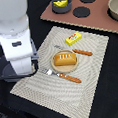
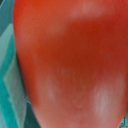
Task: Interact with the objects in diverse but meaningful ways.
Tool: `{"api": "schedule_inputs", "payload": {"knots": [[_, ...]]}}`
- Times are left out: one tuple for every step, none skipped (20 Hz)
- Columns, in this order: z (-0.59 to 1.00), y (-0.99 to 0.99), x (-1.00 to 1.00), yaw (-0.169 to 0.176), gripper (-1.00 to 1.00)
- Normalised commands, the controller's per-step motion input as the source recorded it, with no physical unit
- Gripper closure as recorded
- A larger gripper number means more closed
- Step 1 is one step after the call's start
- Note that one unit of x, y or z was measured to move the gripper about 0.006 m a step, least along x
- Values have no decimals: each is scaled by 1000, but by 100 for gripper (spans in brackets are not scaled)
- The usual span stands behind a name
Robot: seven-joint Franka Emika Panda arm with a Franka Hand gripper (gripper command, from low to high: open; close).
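Red fills my wrist view edge to edge: that's the tomato (image 2: 70,65), right up against the lens, its long axis running up and down that picture, with a sliver of teal showing behind it. It sits so close that I judge it's directly under my claw, perhaps between the fingers, though neither view shows them, so whether I'm open, closed or gripping I cannot tell. From the exterior view, my arm (image 1: 16,42) stands at that view's left, over a dark pan (image 1: 5,71) at the placemat's (image 1: 90,68) edge, and my own bulk hides the claw and the tomato there. Off toward that view's right lies the bread (image 1: 64,58) on its plate, a knife (image 1: 82,52) beyond it, a fork (image 1: 63,75) on the near side, the butter (image 1: 73,38) further up the mat. Far back, the cheese (image 1: 61,2) sits in a pot (image 1: 62,6) on the stovetop. Everything else is well apart; the tomato is my nearest piece.
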Motion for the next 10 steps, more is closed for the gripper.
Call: {"api": "schedule_inputs", "payload": {"knots": [[-166,0,-1000,0,100],[-180,0,-989,0,100],[-191,0,-840,0,100],[-191,0,-783,0,100],[-180,0,-666,0,100],[-140,0,-529,0,100],[-109,0,-369,0,100],[-100,40,-283,0,100],[-123,86,-214,0,100],[-143,91,-157,0,100]]}}
